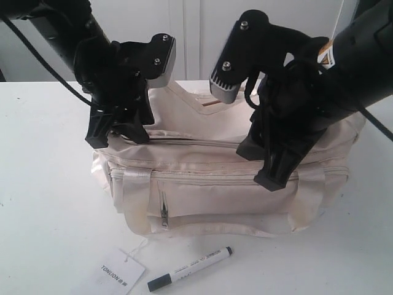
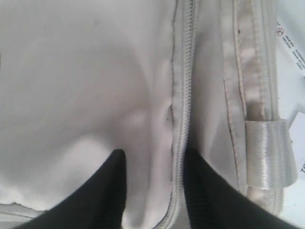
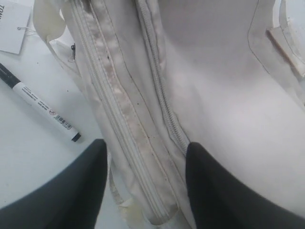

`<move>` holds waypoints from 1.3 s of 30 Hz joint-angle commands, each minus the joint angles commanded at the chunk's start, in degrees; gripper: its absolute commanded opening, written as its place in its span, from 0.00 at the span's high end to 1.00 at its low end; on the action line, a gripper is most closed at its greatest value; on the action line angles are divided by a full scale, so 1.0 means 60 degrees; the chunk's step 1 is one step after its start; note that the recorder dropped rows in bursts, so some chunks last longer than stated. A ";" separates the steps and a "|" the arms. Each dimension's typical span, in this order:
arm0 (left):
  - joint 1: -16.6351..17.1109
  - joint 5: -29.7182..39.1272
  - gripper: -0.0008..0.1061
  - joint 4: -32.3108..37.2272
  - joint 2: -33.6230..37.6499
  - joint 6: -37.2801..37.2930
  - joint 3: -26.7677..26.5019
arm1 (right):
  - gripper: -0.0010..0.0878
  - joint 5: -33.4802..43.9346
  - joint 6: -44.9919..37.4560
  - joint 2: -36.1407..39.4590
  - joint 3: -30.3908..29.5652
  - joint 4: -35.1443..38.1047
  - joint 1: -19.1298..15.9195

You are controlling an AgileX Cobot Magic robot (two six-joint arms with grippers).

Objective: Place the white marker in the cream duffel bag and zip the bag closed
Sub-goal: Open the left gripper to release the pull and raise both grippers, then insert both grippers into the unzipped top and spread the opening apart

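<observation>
The cream duffel bag (image 1: 215, 184) lies in the middle of the white table, its long side facing the front. The white marker (image 1: 190, 268) with its dark cap lies on the table in front of the bag, outside it; the right wrist view also shows the marker (image 3: 40, 106). My left gripper (image 1: 116, 136) hangs open over the bag's left top, its fingers either side of the top zipper (image 2: 183, 95), whose teeth look joined there. My right gripper (image 1: 261, 166) is open over the bag's right front edge, holding nothing.
A white paper tag (image 1: 120, 270) on a string lies on the table left of the marker. A satin strap handle (image 2: 267, 152) runs along the bag beside the left gripper. A white wall stands behind the table.
</observation>
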State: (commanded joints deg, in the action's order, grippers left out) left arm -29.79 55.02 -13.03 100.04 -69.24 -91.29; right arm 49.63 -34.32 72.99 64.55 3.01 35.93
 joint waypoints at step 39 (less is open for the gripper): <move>0.1412 0.0026 0.99 -0.4013 -0.0221 0.2804 -0.0592 | 0.51 -0.1304 -0.0064 0.0279 0.0000 0.1943 0.0000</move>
State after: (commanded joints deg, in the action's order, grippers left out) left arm -21.32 55.17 -37.11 98.71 -52.42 -94.84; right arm 41.80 -34.70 74.66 64.55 14.67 35.93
